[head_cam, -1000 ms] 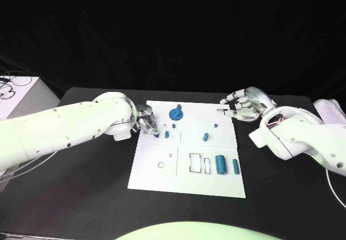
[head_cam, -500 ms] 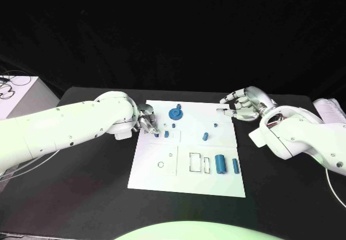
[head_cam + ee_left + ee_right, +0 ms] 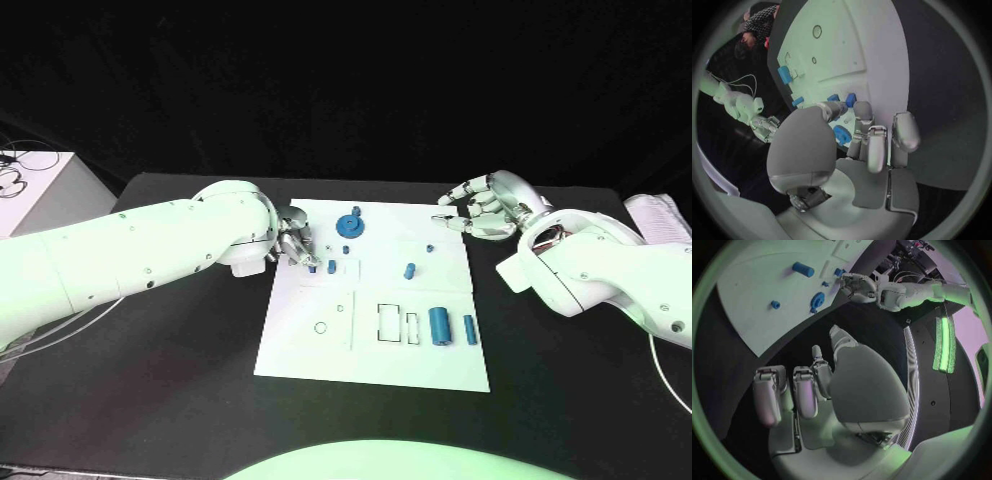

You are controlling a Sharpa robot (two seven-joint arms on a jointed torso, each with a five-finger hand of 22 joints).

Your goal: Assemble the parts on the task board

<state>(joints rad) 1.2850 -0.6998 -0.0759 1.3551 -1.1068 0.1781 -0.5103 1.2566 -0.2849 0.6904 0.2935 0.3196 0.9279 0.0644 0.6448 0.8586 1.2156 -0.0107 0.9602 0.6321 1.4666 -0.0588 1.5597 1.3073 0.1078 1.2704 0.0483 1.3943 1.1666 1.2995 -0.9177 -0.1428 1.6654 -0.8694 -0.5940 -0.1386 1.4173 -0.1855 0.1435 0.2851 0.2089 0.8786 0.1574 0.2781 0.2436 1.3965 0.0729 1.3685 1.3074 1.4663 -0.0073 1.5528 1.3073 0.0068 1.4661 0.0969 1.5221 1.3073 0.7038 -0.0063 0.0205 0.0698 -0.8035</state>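
The white task board (image 3: 372,345) lies in the middle of the black table. A blue gear (image 3: 351,229) stands near its far edge. Two small blue parts (image 3: 323,267) sit by its left edge, and my left hand (image 3: 296,245) hovers right over them. The left wrist view shows its thumb and forefinger (image 3: 862,114) slightly apart, with one of these parts (image 3: 842,99) between their tips. Another blue piece (image 3: 842,135) shows under the hand. My right hand (image 3: 483,210) hangs beyond the board's far right corner, fingers curled in on nothing (image 3: 798,390).
Two blue cylinders (image 3: 451,326) lie near the board's right edge beside rectangular slots (image 3: 394,324). A blue part (image 3: 411,270) and a smaller one (image 3: 431,250) sit mid-board. A white box (image 3: 36,190) stands past the table's left side.
My left hand is still over the two small parts. The right hand and the parts stay where they were.
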